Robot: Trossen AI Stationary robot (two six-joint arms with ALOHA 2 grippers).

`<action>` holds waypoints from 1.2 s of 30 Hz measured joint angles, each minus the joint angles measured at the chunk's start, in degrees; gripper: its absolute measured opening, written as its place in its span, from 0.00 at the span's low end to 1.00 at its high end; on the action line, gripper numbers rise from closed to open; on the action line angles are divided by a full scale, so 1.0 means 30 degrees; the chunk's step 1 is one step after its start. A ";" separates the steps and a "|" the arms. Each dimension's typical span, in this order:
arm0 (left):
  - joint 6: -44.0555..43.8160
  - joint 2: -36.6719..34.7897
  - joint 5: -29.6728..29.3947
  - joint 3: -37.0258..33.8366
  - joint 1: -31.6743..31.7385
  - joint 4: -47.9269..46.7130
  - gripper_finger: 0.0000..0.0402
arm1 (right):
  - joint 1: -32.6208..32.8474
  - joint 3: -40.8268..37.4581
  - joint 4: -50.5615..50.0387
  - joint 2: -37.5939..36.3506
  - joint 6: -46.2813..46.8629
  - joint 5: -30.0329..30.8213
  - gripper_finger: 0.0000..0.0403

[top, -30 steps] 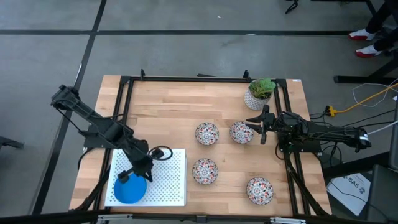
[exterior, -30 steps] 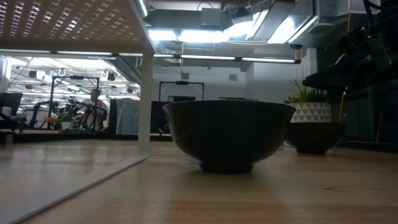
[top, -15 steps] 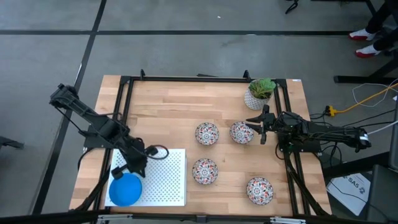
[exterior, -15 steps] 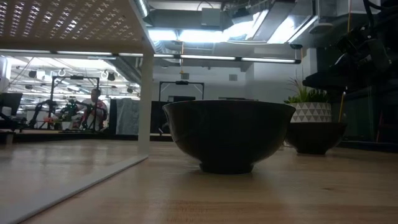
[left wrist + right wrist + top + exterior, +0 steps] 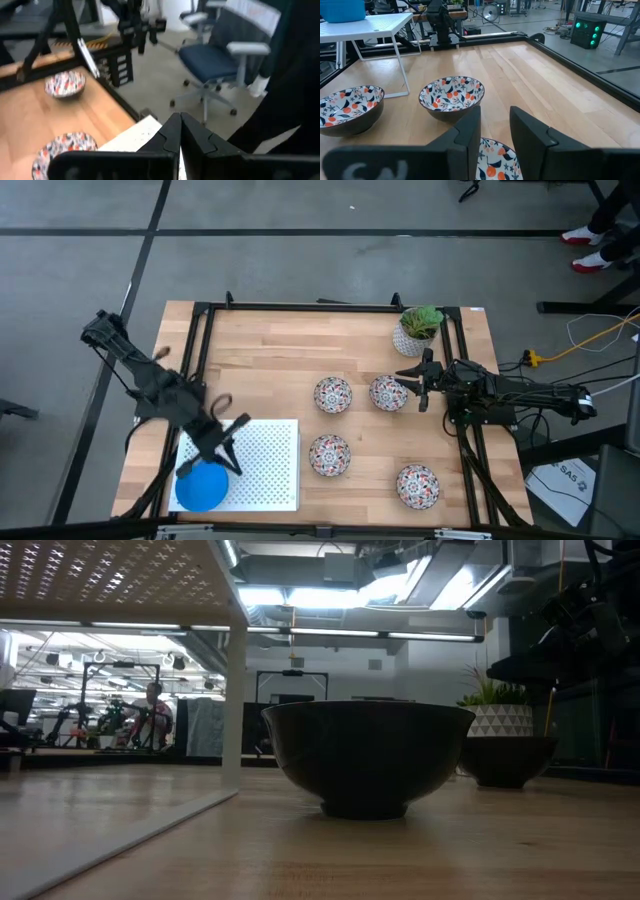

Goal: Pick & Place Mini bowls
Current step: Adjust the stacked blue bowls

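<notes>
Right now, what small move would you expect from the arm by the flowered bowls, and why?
Probably a short drop of the right tool onto the rim of the flowered bowl just beneath it. Its fingers stand apart over that rim, empty. The blue bowl already sits on the white rack.

Four floral bowls (image 5: 332, 394), one blue stack (image 5: 201, 486)

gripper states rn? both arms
Left gripper: shut, empty, above the white perforated shelf beside the blue bowl.
Right gripper: open, holding nothing, over a floral bowl.
</notes>
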 joint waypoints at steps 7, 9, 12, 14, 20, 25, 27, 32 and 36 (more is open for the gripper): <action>-0.2298 0.2108 -0.5054 0.1373 -0.1996 -0.1842 0.00 | 0.0002 0.0000 0.0004 -0.0001 0.0000 0.0000 0.26; -0.2777 0.2813 -0.5805 0.2553 -0.2353 -0.3488 0.00 | 0.0003 0.0000 -0.0001 -0.0002 0.0000 0.0000 0.26; -0.4155 0.3952 -0.6052 0.4343 -0.2691 -0.6183 0.01 | 0.0002 0.0000 0.0002 -0.0004 -0.0002 0.0000 0.26; -0.5493 0.4699 -0.6075 0.5532 -0.2910 -0.7602 0.00 | 0.0007 0.0000 0.0004 0.0004 0.0000 0.0000 0.26; -0.9411 0.6788 -0.6918 0.8959 -0.3779 -1.0654 0.01 | 0.0000 0.0000 -0.0001 0.0002 0.0000 0.0000 0.26; -1.2404 0.8548 -0.7100 1.2053 -0.4807 -1.2785 0.00 | 0.0004 0.0000 0.0001 0.0001 -0.0001 0.0000 0.26; -1.3698 0.9304 -0.7091 1.3306 -0.5278 -1.3881 0.00 | 0.0007 0.0000 -0.0003 -0.0004 -0.0007 0.0000 0.26; -1.6799 1.0900 -0.6818 1.5396 -0.6620 -1.6579 0.00 | 0.0002 0.0000 -0.0004 -0.0002 0.0000 0.0000 0.26; -1.8783 1.1793 -0.6559 1.5759 -0.7512 -1.7162 0.00 | 0.0005 0.0000 -0.0001 0.0001 0.0000 0.0000 0.26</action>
